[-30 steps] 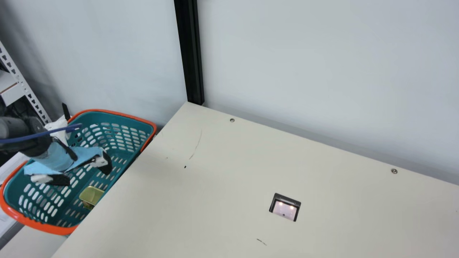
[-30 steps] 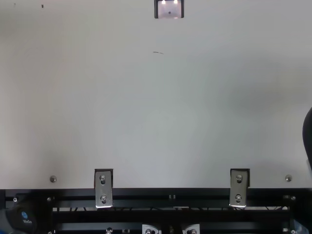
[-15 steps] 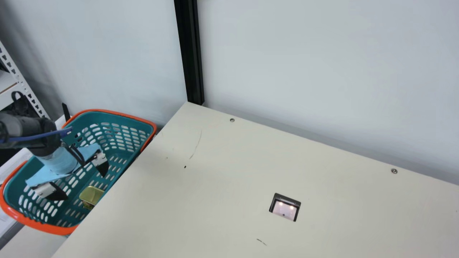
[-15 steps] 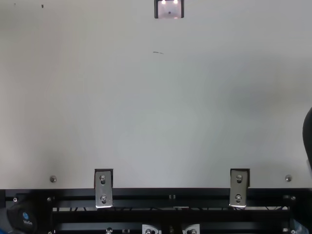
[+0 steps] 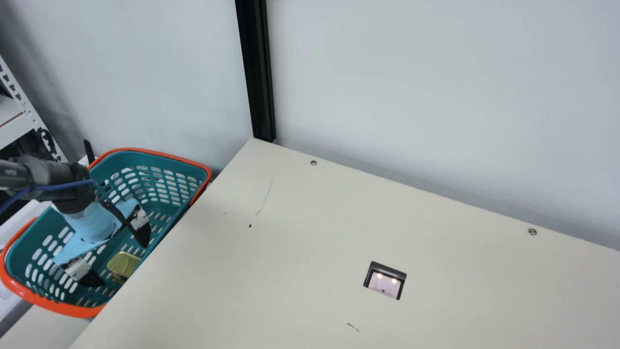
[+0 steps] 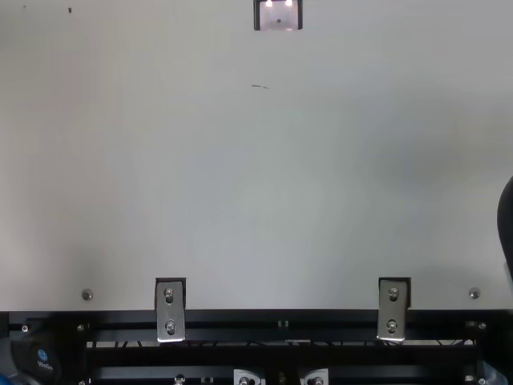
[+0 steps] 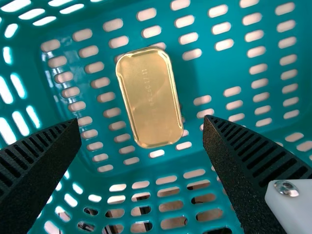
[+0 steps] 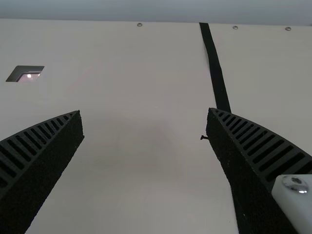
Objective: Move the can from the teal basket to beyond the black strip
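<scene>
Grasp approach: the left claw [image 7: 142, 121], wide and empty, lies inside the teal basket [image 5: 53, 306] near the can [image 7: 150, 97]; the right claw [image 8: 145, 112] is also wide. Descent astride the can should follow.

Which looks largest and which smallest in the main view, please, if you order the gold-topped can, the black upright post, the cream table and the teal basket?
1. Cream table
2. Teal basket
3. Black upright post
4. Gold-topped can
</scene>
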